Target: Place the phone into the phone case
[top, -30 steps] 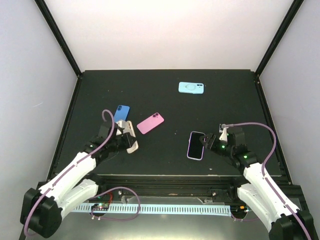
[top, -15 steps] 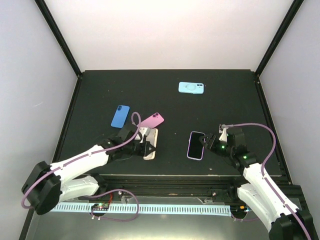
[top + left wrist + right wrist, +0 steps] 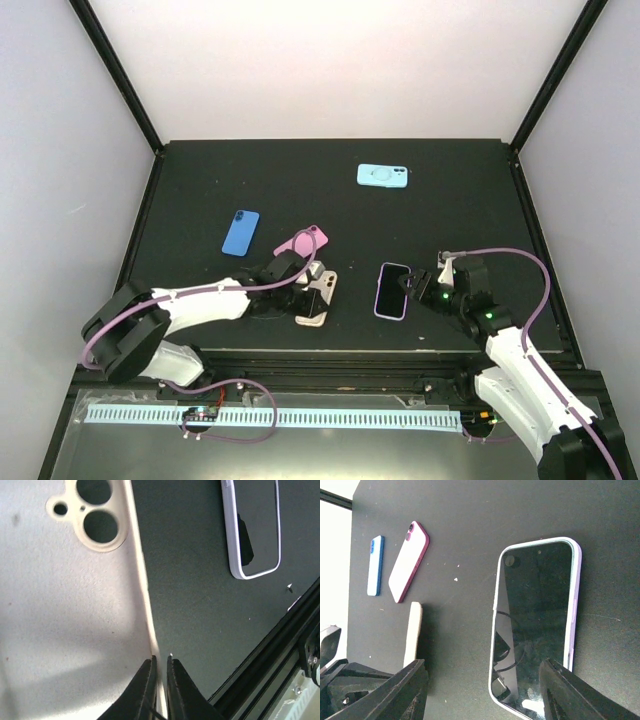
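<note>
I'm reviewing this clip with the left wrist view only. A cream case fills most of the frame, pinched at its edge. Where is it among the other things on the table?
Observer: The top view shows the cream case, held by the left gripper, near the table's front edge. It is between a pink phone and the dark-screened phone.
Operator: What is the right arm doing?
Observer: The right gripper is open, with its fingers straddling that phone's near end.
Operator: Is anything else out there?
Observer: A blue phone lies left of the pink one, and a light blue case lies far back.
</note>
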Action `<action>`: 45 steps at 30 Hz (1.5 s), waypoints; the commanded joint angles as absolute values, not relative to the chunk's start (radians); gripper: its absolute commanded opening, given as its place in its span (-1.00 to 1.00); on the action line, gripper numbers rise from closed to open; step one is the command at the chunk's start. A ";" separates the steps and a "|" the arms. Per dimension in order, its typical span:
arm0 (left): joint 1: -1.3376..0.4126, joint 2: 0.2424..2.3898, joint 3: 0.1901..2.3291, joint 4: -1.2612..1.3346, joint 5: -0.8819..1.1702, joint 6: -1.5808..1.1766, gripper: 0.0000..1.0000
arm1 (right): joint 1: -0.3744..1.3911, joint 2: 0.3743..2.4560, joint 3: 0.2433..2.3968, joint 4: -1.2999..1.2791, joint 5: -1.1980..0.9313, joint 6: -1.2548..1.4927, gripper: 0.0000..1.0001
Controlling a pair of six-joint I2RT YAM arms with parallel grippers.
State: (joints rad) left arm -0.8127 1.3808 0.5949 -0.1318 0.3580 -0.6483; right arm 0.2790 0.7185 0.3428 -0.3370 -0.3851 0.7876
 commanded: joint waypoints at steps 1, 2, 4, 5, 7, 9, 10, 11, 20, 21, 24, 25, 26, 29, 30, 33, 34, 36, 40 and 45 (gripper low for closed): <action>-0.830 1.412 0.657 -0.080 0.356 -0.652 -0.70 | 0.275 0.716 0.336 -0.312 -0.400 0.787 0.23; -0.831 1.411 0.661 -0.083 0.356 -0.651 -0.59 | 0.275 0.715 0.337 -0.311 -0.400 0.787 0.23; -0.830 1.402 0.672 -0.095 0.344 -0.643 -0.38 | 0.275 0.714 0.336 -0.311 -0.400 0.784 0.23; -0.830 1.396 0.681 -0.108 0.330 -0.639 -0.27 | 0.276 0.714 0.336 -0.310 -0.402 0.785 0.23; -0.830 1.382 0.702 -0.151 0.285 -0.631 -0.05 | 0.275 0.714 0.333 -0.307 -0.405 0.785 0.23; -0.828 1.368 0.724 -0.199 0.226 -0.614 0.19 | 0.275 0.715 0.329 -0.300 -0.411 0.789 0.23; -0.826 1.364 0.738 -0.222 0.201 -0.601 0.29 | 0.275 0.716 0.328 -0.297 -0.414 0.790 0.23; -0.822 1.362 0.755 -0.246 0.175 -0.584 0.38 | 0.275 0.716 0.328 -0.296 -0.416 0.791 0.23; -0.715 1.454 0.918 -0.435 -0.032 -0.419 0.98 | 0.276 0.697 0.337 -0.304 -0.432 0.792 0.22; -0.695 1.473 0.932 -0.439 -0.037 -0.402 0.98 | 0.276 0.694 0.338 -0.307 -0.432 0.792 0.22; -0.628 1.539 0.983 -0.444 0.021 -0.361 0.98 | 0.275 0.686 0.339 -0.314 -0.431 0.786 0.22; -0.613 1.562 1.011 -0.446 0.026 -0.349 0.98 | 0.275 0.687 0.339 -0.313 -0.431 0.786 0.22; -0.602 1.585 1.028 -0.444 0.027 -0.335 0.98 | 0.276 0.686 0.338 -0.313 -0.432 0.786 0.22; -0.564 1.646 1.069 -0.433 0.037 -0.304 0.98 | 0.275 0.688 0.339 -0.313 -0.437 0.786 0.22; -0.549 1.672 1.078 -0.429 0.046 -0.296 0.98 | 0.275 0.689 0.339 -0.314 -0.438 0.785 0.22; -0.509 1.730 1.114 -0.427 0.061 -0.279 0.98 | 0.275 0.683 0.336 -0.316 -0.437 0.785 0.22; -0.499 1.749 1.126 -0.429 0.065 -0.271 0.98 | 0.275 0.682 0.335 -0.317 -0.437 0.785 0.22; -0.482 1.779 1.146 -0.432 0.074 -0.258 0.98 | 0.276 0.682 0.333 -0.316 -0.439 0.786 0.22; -0.462 1.841 1.190 -0.447 0.082 -0.221 0.98 | 0.275 0.686 0.328 -0.308 -0.443 0.788 0.22; -0.462 1.899 1.223 -0.485 0.040 -0.197 0.98 | 0.276 0.698 0.324 -0.294 -0.452 0.790 0.22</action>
State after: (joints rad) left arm -0.4637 1.8706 1.1831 -0.4438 0.0544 -0.2440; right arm 0.2790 0.6930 0.3344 -0.3199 -0.4301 0.7879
